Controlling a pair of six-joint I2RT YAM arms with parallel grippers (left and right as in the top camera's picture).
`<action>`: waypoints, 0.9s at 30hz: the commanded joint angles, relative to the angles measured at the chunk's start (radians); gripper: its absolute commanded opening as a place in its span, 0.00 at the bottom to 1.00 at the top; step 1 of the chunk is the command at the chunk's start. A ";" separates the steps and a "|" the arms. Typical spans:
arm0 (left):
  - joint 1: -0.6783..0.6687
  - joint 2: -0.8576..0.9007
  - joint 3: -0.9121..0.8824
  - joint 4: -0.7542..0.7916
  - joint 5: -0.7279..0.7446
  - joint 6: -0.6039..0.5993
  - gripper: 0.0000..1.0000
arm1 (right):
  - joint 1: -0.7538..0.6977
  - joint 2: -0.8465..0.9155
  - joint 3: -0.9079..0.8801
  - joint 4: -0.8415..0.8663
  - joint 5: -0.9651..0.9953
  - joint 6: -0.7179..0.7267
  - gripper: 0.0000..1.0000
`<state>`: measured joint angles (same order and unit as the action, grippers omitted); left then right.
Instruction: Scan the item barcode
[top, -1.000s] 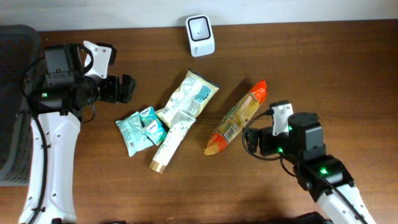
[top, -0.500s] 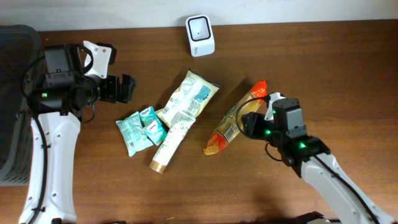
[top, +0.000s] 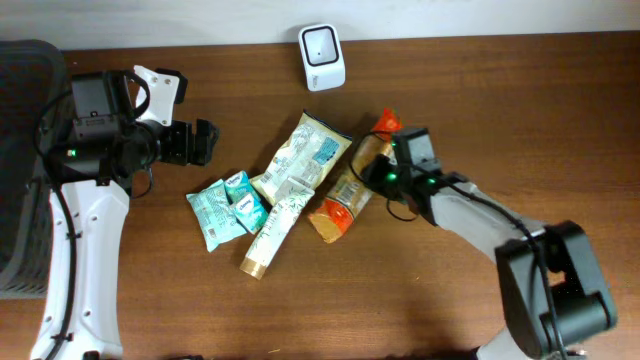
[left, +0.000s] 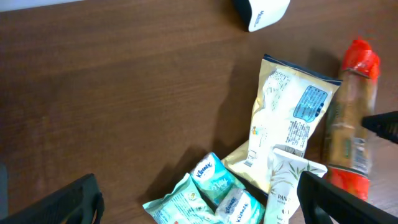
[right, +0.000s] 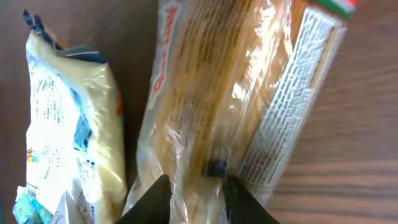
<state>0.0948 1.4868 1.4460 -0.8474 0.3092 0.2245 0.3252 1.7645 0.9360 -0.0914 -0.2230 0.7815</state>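
right gripper (right: 196, 200): jaws are narrow but opening at the pasta packet (right: 211, 93), with a finger on each side of a fold in its clear film, up near the red end

pasta packet: lying flat on the table (top: 520, 110) and running out ahead of the right jaws. Its long edge is sitting just beside the snack bag (top: 302, 158), so that side's pretty tight

left gripper (top: 205, 142): jaws are hanging wide apart, gripping nothing, off to the side of the pile

pile edge: tissue packs (top: 224, 205) and a tube (top: 272, 232) are crowding in just ahead of the left jaws, with the tube overlapping the snack bag's lower end

scanner (top: 322, 43): sitting at the table's far edge, well apart from both sets of jaws

open room: bare wood is stretching out behind the right jaws, and between the left jaws and the scanner too
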 joint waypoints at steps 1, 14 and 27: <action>0.003 -0.017 0.014 0.001 0.000 0.016 0.99 | 0.035 0.067 0.008 -0.002 0.006 -0.010 0.30; 0.002 -0.017 0.014 0.001 0.000 0.016 0.99 | -0.064 0.082 0.416 -0.625 -0.061 -0.306 0.99; 0.002 -0.017 0.014 0.001 0.000 0.016 0.99 | -0.011 0.263 0.345 -0.409 -0.032 -0.185 0.49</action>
<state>0.0948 1.4864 1.4460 -0.8478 0.3092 0.2245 0.2882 1.9869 1.2869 -0.5125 -0.2813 0.5877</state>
